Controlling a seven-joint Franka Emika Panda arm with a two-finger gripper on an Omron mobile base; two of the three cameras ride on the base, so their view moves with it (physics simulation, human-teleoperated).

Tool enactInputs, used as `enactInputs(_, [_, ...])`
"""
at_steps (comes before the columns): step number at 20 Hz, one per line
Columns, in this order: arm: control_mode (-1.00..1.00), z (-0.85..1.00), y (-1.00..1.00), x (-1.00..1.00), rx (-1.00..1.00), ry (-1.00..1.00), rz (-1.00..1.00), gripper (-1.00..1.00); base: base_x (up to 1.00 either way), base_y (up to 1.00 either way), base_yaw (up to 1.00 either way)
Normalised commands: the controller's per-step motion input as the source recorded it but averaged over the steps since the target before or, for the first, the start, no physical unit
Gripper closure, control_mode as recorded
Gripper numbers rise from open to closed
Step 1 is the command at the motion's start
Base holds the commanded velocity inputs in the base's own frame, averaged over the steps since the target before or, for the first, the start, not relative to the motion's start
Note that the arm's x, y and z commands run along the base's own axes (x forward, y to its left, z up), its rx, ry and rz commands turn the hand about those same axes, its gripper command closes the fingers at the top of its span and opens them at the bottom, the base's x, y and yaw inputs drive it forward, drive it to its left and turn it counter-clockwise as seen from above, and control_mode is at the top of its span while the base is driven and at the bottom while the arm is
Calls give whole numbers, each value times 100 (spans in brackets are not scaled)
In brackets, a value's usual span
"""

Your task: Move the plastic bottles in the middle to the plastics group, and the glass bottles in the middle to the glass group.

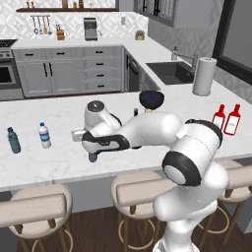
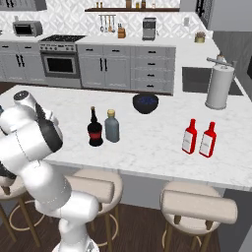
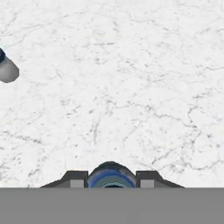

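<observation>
Item: small slim bluish translucent plastic bottle with a blue cap (image 3: 111, 176), upright, its body clamped between the dark fingertips of the two-finger gripper (image 3: 111, 180); in the left base view we see its base (image 1: 92, 157) just under the hand, above the white marble counter (image 1: 59, 113).

Destination: the plastics group, a teal-blue water bottle (image 1: 13, 140) and a clear-white water bottle with a blue label (image 1: 45, 135), stands upright well to the arm's left along the counter. We judge the carry runs leftward, bottle kept vertical.
</observation>
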Motion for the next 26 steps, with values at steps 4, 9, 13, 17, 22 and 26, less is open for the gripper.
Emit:
enactInputs(4, [-100, 4, 64, 41, 7, 1, 0, 100, 0, 0, 0])
enactInputs(9, [-100, -15, 52, 19, 8, 1, 0, 100, 0, 0, 0])
enactInputs(13, [-100, -25, 32, 26, 4, 0, 0, 100, 0, 0, 0])
enactInputs(17, [-100, -30, 16, 27, 4, 0, 0, 100, 0, 0, 0])
enactInputs(22, [-100, -39, 6, 18, 5, 7, 0, 100, 0, 0, 0])
enactInputs(26, [-100, -35, 8, 16, 2, 9, 0, 100, 0, 0, 0])
